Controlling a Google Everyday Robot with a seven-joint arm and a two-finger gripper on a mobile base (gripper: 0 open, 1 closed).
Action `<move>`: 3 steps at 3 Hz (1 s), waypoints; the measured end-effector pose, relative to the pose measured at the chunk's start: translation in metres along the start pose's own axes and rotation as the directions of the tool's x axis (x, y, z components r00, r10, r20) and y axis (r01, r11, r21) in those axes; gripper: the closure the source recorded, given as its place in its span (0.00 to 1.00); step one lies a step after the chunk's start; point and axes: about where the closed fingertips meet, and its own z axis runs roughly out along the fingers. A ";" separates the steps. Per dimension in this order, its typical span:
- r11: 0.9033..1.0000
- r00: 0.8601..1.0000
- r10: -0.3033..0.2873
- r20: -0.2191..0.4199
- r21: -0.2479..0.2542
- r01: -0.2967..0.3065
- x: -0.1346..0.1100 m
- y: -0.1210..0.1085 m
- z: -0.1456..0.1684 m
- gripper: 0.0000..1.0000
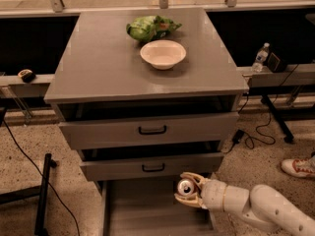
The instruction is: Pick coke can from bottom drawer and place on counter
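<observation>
The coke can is held in my gripper, roughly upright with its silver top facing the camera. The gripper's fingers close around it from its far and near sides. The can hangs above the pulled-out bottom drawer, near its right side, just below the middle drawer's front. The white arm reaches in from the lower right. The grey counter spreads above the three drawers.
A white bowl and a green chip bag sit on the counter's far part. The two upper drawers stand slightly open. A water bottle stands on a rail at the right. A shoe shows at right.
</observation>
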 end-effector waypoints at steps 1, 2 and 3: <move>0.997 0.999 0.003 0.047 -0.075 0.001 -0.074 -0.021 -0.026 1.00; 0.995 0.993 0.044 0.113 -0.097 -0.033 -0.142 -0.040 -0.081 1.00; 0.984 0.985 0.059 0.165 -0.177 -0.029 -0.198 -0.039 -0.116 1.00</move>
